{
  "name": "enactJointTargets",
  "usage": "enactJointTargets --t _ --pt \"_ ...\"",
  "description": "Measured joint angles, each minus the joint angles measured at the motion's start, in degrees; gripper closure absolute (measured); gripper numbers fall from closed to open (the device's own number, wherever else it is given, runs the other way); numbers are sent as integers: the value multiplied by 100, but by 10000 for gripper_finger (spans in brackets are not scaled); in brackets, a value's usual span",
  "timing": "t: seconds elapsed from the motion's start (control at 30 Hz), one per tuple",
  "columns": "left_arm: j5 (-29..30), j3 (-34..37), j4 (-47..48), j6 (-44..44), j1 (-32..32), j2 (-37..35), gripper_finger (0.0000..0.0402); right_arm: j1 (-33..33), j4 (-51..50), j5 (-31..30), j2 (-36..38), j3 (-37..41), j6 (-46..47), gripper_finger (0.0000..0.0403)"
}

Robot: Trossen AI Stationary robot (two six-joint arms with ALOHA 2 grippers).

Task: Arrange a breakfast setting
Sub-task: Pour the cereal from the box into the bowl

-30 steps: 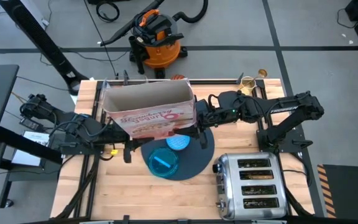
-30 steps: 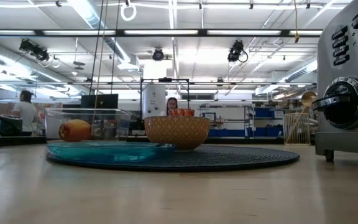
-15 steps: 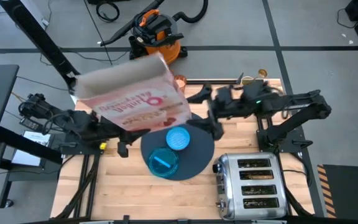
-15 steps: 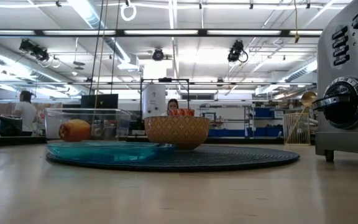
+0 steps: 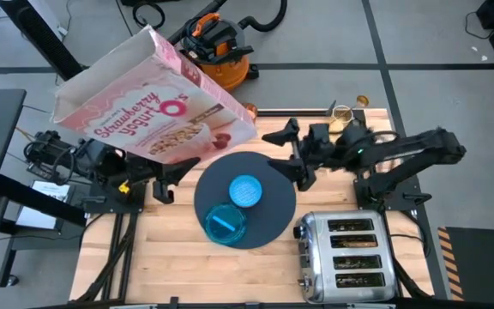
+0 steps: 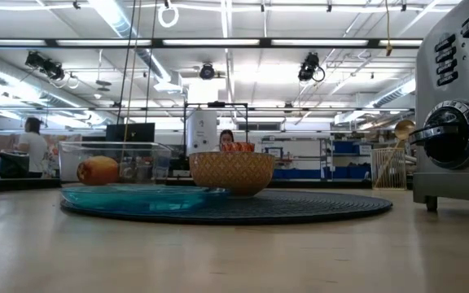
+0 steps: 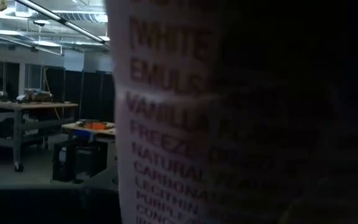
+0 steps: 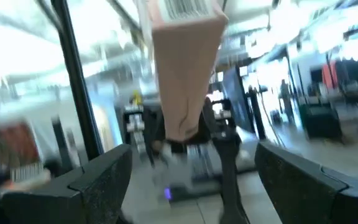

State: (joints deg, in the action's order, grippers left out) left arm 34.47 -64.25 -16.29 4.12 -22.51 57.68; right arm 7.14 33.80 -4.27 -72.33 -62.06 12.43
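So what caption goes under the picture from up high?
Left gripper lifts pink cereal box beside mat; right gripper open.

Overhead and table-level views, sharing the mat (image 5: 245, 199).

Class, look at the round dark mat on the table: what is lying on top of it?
On the mat sit a light-blue bowl and a teal plate. The bowl's inside looks empty from above. Whatever lies under the dishes is covered.
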Motion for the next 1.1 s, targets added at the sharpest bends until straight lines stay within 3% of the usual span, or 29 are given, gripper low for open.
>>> enactJointTargets --t 0.17,0.33,0.57,0.77,1.1 --pt "-127 -2 -38 26 224 118 201 -77 2629 -158 -924 376 328 61" --pt "-372 -2 -83 132 490 523 201 -123 3785 -44 -1859 -127 208 61" --pt "-493 -2 -411 56 704 822 201 -171 3980 68 -2309 -831 -87 61" --pt "-894 -2 -529 -313 882 1006 202 -261 3961 72 -2303 -914 -209 66" --pt "-932 -2 -645 -393 918 1105 202 -326 3993 92 -2305 -914 -378 132"
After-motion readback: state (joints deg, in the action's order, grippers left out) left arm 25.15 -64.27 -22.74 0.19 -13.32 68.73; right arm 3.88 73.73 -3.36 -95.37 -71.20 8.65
